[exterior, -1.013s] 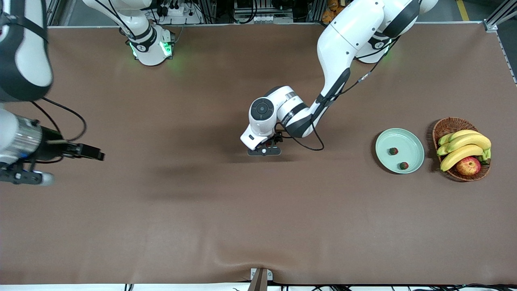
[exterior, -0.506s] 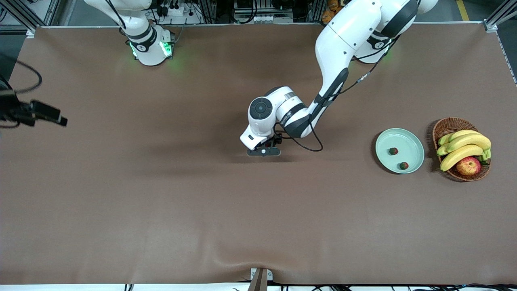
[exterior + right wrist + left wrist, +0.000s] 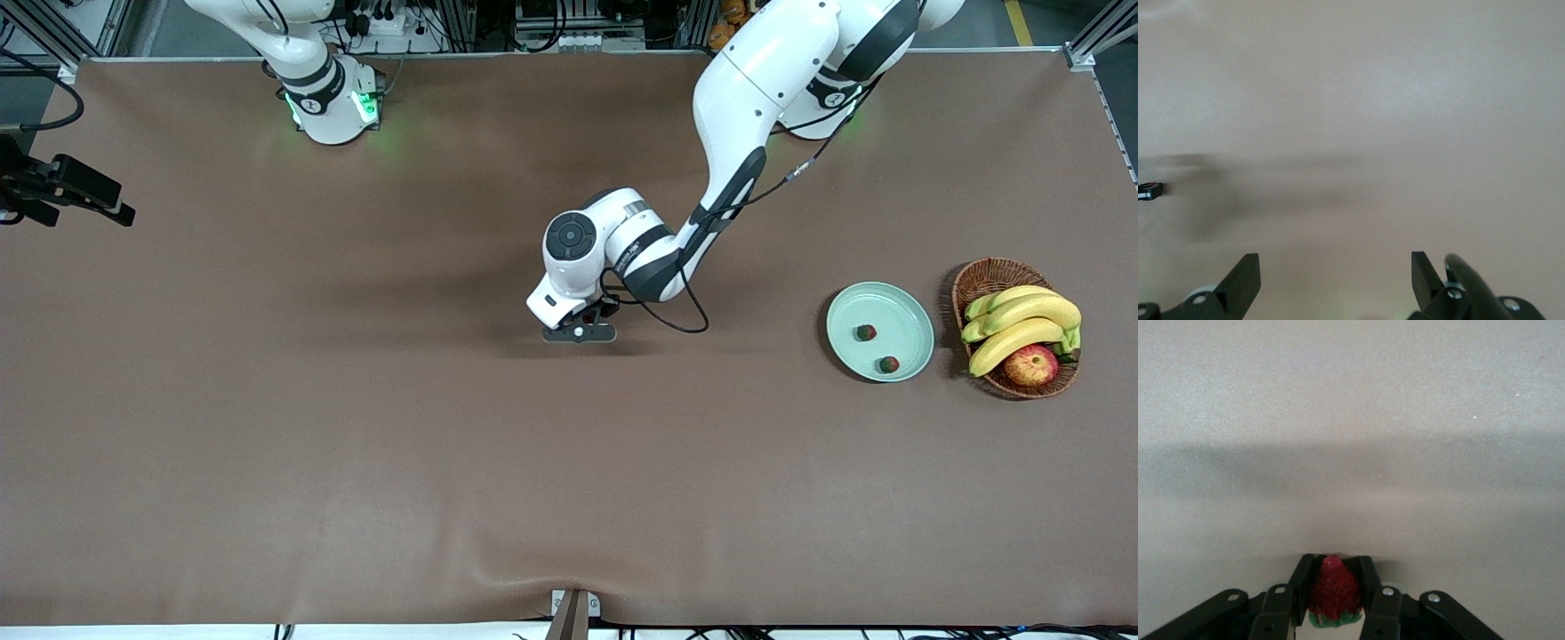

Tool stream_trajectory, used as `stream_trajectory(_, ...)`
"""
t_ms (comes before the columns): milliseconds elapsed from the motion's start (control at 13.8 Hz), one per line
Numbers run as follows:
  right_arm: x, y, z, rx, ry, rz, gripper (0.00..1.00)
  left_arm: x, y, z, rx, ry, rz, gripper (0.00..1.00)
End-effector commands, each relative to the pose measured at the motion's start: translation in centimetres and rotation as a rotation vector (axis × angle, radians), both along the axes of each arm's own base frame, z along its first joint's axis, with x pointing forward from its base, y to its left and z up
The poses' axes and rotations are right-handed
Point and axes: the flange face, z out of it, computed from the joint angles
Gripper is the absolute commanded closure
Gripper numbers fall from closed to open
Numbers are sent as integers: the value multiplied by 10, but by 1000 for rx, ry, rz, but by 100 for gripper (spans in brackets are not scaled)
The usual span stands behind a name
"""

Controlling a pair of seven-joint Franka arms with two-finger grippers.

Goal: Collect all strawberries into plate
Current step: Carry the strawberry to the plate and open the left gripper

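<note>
Left gripper [image 3: 1333, 600] is clamped on the small red green-capped strawberry [image 3: 1333, 592]; lift it straight, then carry it to the round mint-green plate [image 3: 916, 313], well away toward the left arm's end.

Right gripper [image 3: 1335, 280], jaws wide and empty, waits out toward the right arm's end, farthest from that plate.

Both arms are clad in glossy white shells with black bands at the joints. A round black cap with a ring of small markings is seen on the left arm's wrist joint, and a thin black cable is looped at about 4 o'clock from it. Green lights are shown on the bases. The left gripper [image 3: 1333, 597] is fitted with matte black fingers [image 3: 1302, 587] held by silver screws.
</note>
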Motion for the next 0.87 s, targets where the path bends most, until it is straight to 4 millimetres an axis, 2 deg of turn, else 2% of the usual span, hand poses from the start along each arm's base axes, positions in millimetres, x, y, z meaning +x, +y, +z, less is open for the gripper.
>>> stream_trajectory(0, -7, 0, -14, -37, 24, 9, 0, 3, 9, 0, 53, 0, 4, 87)
stream_trajectory(145, -4, 2, -15, -74, 22, 18, 0, 15, 19, 25, 69, -3, 28, 87)
stream_trajectory(362, -4, 1, -14, -76, 16, 19, 0, 53, 58, 79, 70, -29, 124, 87)
stream_trajectory(579, -3, 3, -14, -76, 14, 22, 0, 97, 121, 129, 80, -56, 270, 87)
stream_trajectory(796, -4, 5, -13, -70, 14, 26, 0, 128, 194, 151, 121, -40, 386, 87)
